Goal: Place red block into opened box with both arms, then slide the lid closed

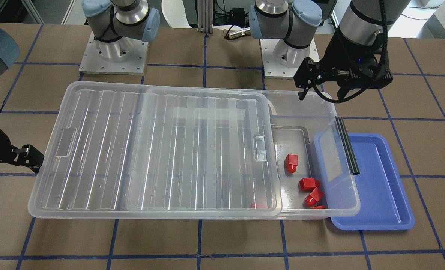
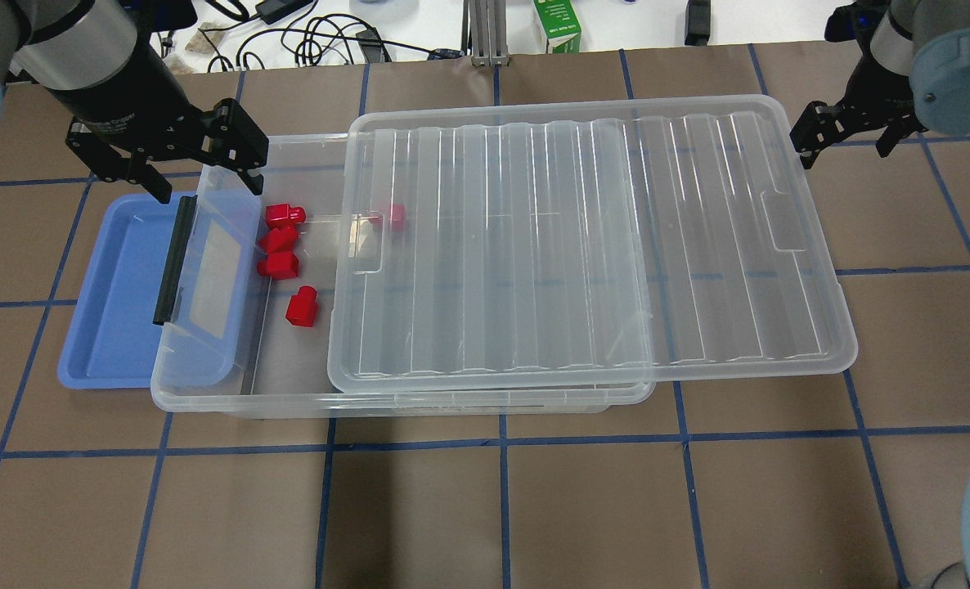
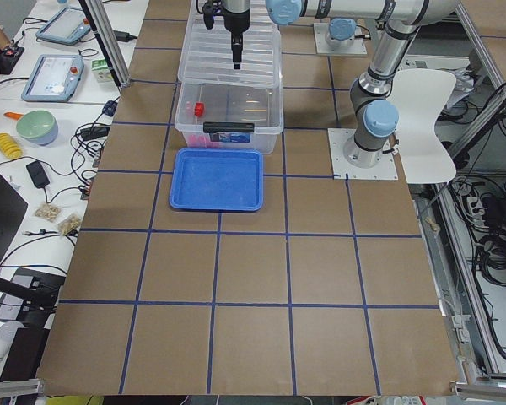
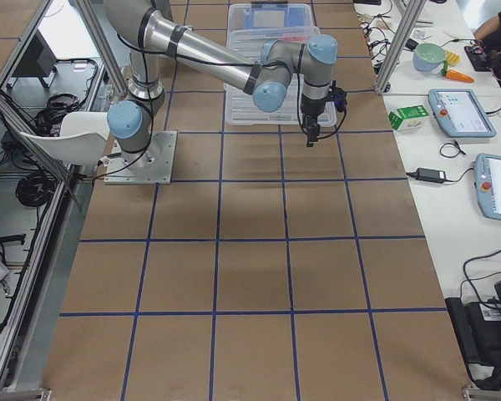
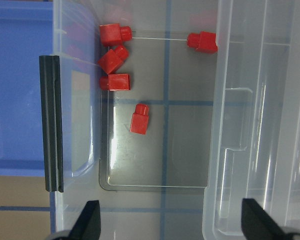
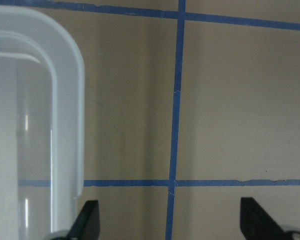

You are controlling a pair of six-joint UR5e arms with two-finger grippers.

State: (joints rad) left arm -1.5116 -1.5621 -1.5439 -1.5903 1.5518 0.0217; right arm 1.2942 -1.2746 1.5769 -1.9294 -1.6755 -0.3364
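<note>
Resting in box (image 2: 248, 401), red block (image 2: 301, 307) lies below left end effector (image 2: 207, 190).

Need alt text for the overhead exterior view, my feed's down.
A clear box holds several red blocks at its uncovered left end; its lid sits shifted right, overhanging the box's right end. The left pincer hangs open over the box's far-left corner beside a blue tray; the right pincer is open beyond the lid's far-right corner.

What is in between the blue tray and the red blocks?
The clear end wall of the box, with a black bar on its rim. The overhead view shows it best.
</note>
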